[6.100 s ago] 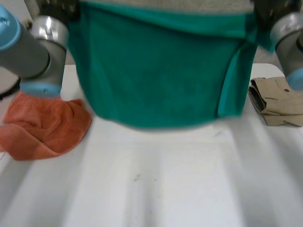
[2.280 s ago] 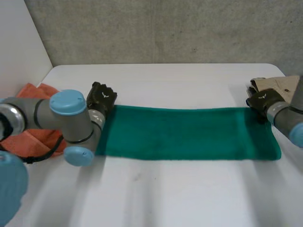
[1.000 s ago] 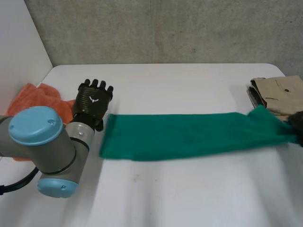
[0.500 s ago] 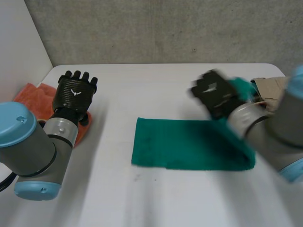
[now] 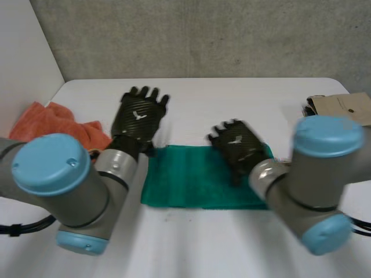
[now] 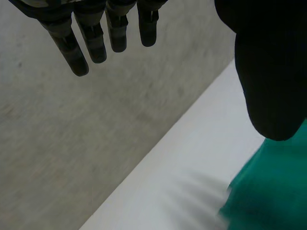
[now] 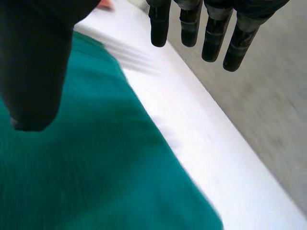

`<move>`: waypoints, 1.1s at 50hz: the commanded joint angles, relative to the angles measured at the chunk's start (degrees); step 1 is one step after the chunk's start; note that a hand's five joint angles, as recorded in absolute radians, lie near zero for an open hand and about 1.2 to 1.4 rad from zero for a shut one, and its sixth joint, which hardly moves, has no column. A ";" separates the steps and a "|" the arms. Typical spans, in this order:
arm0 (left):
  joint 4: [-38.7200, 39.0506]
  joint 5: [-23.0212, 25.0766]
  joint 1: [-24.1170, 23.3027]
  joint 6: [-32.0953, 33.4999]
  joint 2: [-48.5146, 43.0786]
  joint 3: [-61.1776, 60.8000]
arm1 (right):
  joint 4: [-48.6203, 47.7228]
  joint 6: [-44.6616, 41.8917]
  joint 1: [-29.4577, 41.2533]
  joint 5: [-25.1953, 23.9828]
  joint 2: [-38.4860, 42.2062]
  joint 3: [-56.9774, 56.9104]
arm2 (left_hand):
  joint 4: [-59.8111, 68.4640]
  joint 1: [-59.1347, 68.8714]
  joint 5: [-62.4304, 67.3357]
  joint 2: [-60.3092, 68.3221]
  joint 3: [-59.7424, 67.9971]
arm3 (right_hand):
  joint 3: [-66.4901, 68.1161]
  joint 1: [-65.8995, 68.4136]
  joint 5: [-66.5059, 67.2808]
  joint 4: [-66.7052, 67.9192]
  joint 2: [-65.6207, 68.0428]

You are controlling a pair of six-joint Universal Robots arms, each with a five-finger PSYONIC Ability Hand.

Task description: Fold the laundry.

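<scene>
Green towel (image 5: 191, 184) lies folded into a flat rectangle mid-bench (image 5: 243, 104), long edges running across the robot. The left hand (image 5: 138, 119) is up at the towel's far left corner, fingers straight and spread with the thumb apart and nothing held; the right hand (image 5: 236, 149) is over the towel's right part, palm down, fingers loosely straight and away from the thumb, also empty. A crumpled orange cloth (image 5: 61, 124) sits at the bench's left edge and a tan folded garment (image 5: 342, 107) at the far right, both apart from the towel.
</scene>
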 commanded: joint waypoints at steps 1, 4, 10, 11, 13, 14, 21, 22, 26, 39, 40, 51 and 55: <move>-2.81 0.63 -4.95 -3.93 -7.76 6.93 | -0.15 7.55 -10.22 -3.98 -5.56 13.59 | -1.73 -0.72 -2.69 -1.58 -2.08 | -2.32 -1.44 -3.40 -3.34 -2.54; -5.97 0.46 -5.48 -3.93 -11.28 10.09 | -0.85 7.20 -12.94 -4.86 -5.56 17.20 | -1.73 -0.72 -2.69 -1.58 -2.08 | -2.32 -1.44 -3.40 -3.34 -2.54; -11.07 0.37 -4.87 -3.93 -12.61 12.39 | -1.46 3.86 -18.57 -5.13 -4.94 20.20 | -1.73 -0.72 -2.69 -1.58 -2.08 | 41.74 42.62 40.66 40.71 41.52; -11.34 0.37 -4.87 -3.93 -12.61 12.30 | -1.47 3.16 -19.36 -5.13 -5.03 20.46 | -1.73 -0.72 -2.69 -1.58 -2.08 | 51.33 52.21 50.25 50.30 51.11; -11.52 0.37 -4.60 -3.93 -12.35 11.69 | -1.47 1.31 -21.30 -5.13 -5.29 21.08 | -1.73 -0.72 -2.69 -1.58 -2.08 | 67.68 68.56 66.60 66.65 67.46; -11.60 0.37 -4.52 -3.93 -12.17 11.42 | -1.55 0.70 -21.74 -5.04 -5.38 21.08 | -1.73 -0.72 -2.69 -1.58 -2.08 | 67.68 68.56 66.60 66.66 67.46; -11.78 0.28 -2.24 -4.10 -7.26 7.91 | -3.66 -5.10 -21.05 -3.81 -8.89 18.63 | -1.73 -0.72 -2.69 -1.58 -2.08 | 67.68 68.56 66.60 66.66 67.46; -11.78 0.28 -1.79 -4.11 -6.55 7.47 | -3.58 -5.80 -20.26 -3.55 -9.68 17.84 | -1.73 -0.72 -2.69 -1.58 -2.08 | 67.68 68.56 66.60 66.66 67.46; -11.78 0.10 0.05 -4.28 -3.48 5.45 | -3.05 -7.92 -12.71 -1.62 -10.66 12.92 | -1.73 -0.72 -2.69 -1.58 -2.08 | 67.68 68.56 66.60 66.66 67.46; -11.78 -0.42 5.15 -4.28 1.81 1.84 | -3.75 -20.75 14.38 -1.79 3.58 -0.36 | -1.73 -0.72 -2.69 -1.58 -2.08 | 64.58 65.46 63.50 63.55 64.36; -11.69 -0.60 5.15 -4.28 1.81 1.84 | -3.75 -20.49 14.73 -2.14 4.11 -0.71 | -1.73 -0.72 -2.69 -1.58 -2.08 | 58.38 59.27 57.31 57.36 58.16; -11.34 -1.83 3.23 -5.07 1.10 5.53 | -2.79 8.13 7.02 -1.53 -1.94 1.21 | -1.68 -0.67 -2.64 -1.53 -2.03 | -2.32 -1.44 -3.40 -3.34 -2.54; -11.25 -1.57 -1.08 -6.82 -0.39 8.34 | -1.47 22.20 -2.04 -1.26 -8.45 5.43 | -1.35 -0.34 -2.31 -1.20 -1.70 | -2.32 -1.44 -3.40 -3.34 -2.54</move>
